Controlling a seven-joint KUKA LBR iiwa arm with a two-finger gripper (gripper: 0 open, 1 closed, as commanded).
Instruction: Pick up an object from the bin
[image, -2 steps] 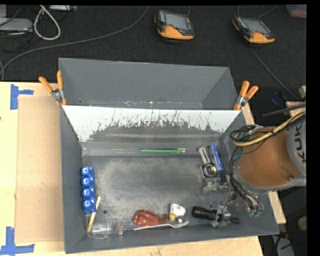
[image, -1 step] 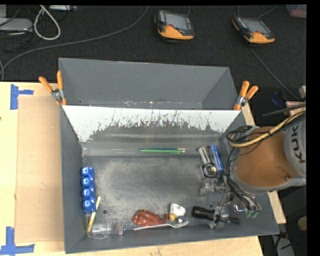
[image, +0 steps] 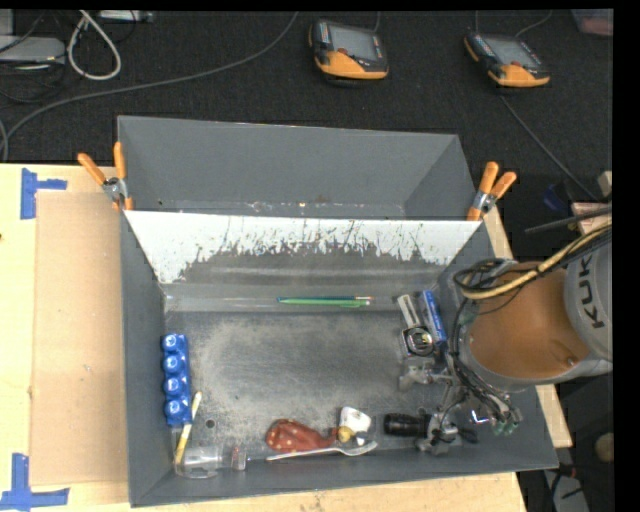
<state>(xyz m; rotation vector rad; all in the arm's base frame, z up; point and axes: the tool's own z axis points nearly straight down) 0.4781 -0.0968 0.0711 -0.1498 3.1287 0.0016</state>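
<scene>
Gripper (image: 438, 408) low in the near right corner of the grey bin (image: 300, 190), among a few loose things.

The arm (image: 520, 335), in its orange-brown cover, comes in from the right, with cables looping over its wrist. Whether the gripper is clenched or released cannot be told, and nothing can be made out in its grasp. Nearest to it is a small black cylinder (image: 400, 425) lying on the floor just to its left. A blue and silver packet (image: 427, 315) lies just beyond it on the far side. Further left along the near wall lie a white lump (image: 353, 418), a red-brown piece (image: 290, 436) and a metal spoon (image: 325, 451). A row of blue beads (image: 175, 380) sits by the left wall, well apart, and a green pen (image: 325, 300) lies by the far wall.
</scene>
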